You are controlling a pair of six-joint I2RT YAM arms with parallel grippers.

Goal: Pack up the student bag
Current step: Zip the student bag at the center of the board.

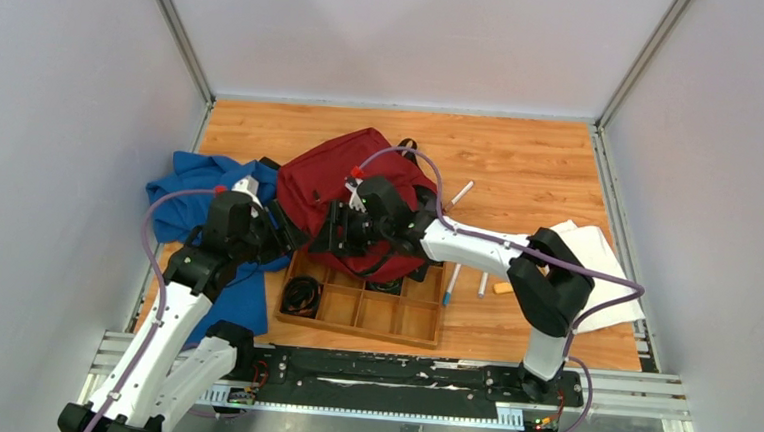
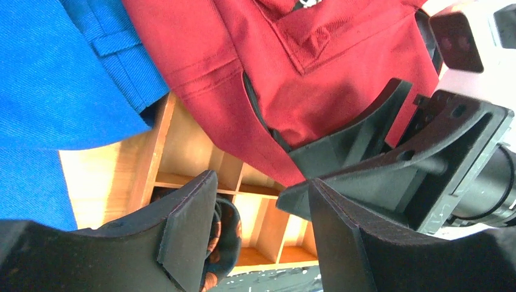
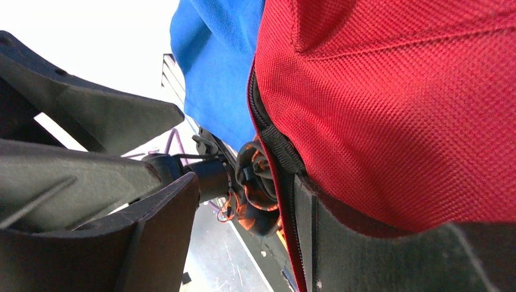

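The dark red student bag lies in the middle of the table, its near edge over the wooden tray. My left gripper is open and empty at the bag's left near corner; in the left wrist view its jaws stand wide above the tray, below the bag. My right gripper is open at the bag's near edge, facing the left one. In the right wrist view the bag's black zipper edge rests against one finger.
A blue cloth garment lies left of the bag. The tray holds a black-and-orange coiled item. Pens and a small orange piece lie right of the tray, with white sheets at far right.
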